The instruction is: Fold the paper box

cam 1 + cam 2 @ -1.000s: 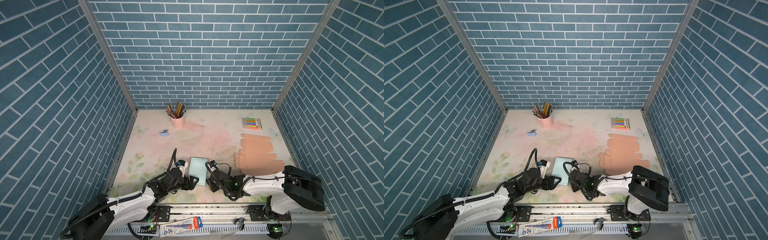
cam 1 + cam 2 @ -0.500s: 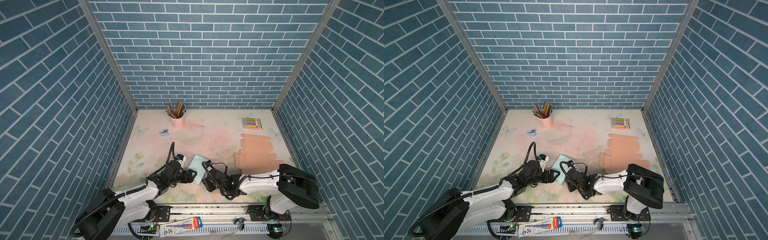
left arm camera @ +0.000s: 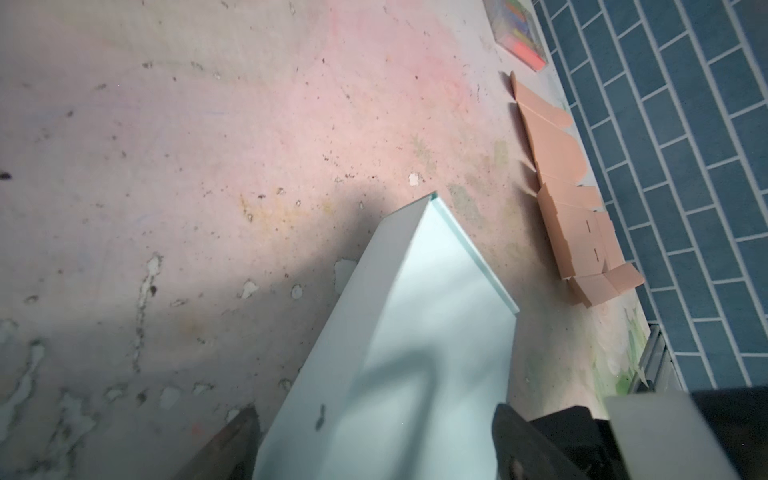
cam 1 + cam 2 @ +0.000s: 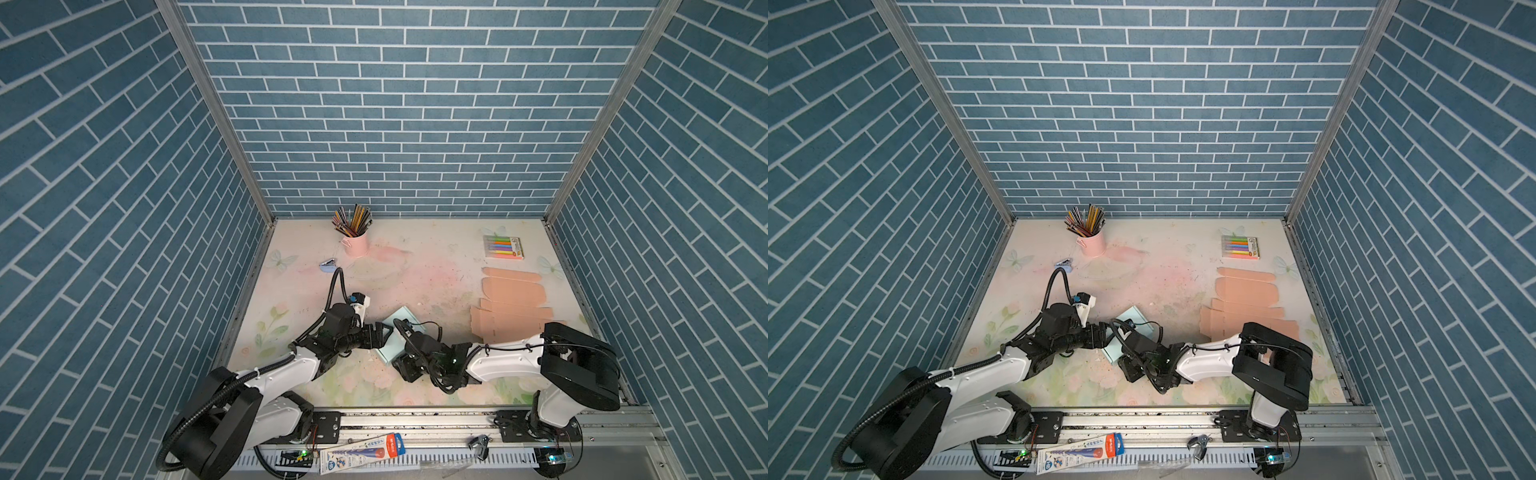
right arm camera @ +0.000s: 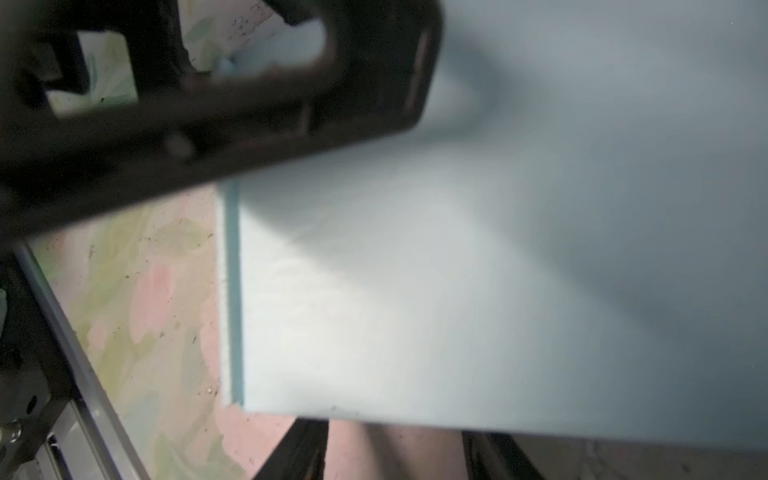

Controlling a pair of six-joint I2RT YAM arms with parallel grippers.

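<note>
The paper box (image 4: 385, 354) (image 4: 1133, 315) is pale mint and closed. It lies slanted on the mat near the front, between my two grippers. My left gripper (image 4: 382, 332) (image 4: 1102, 334) reaches it from the left. In the left wrist view that gripper (image 3: 374, 449) is open wide and its fingers (image 3: 235, 440) straddle the box (image 3: 415, 311). My right gripper (image 4: 401, 365) (image 4: 1127, 368) is at the box's near corner. In the right wrist view it (image 5: 390, 444) is open, bare mat shows between its fingers (image 5: 291, 453), and the box (image 5: 457, 291) hides its tips.
Flat peach box blanks (image 4: 513, 307) lie to the right by the wall. A marker pack (image 4: 503, 247) sits at the back right, a pink pencil cup (image 4: 355, 245) at the back, and a small blue clip (image 4: 328, 265) beside it. The metal rail (image 4: 415, 415) borders the front.
The box has turned from lying square to slanted. Both grippers have stayed beside it. The left jaws have widened a little and the right jaws have opened somewhat.
</note>
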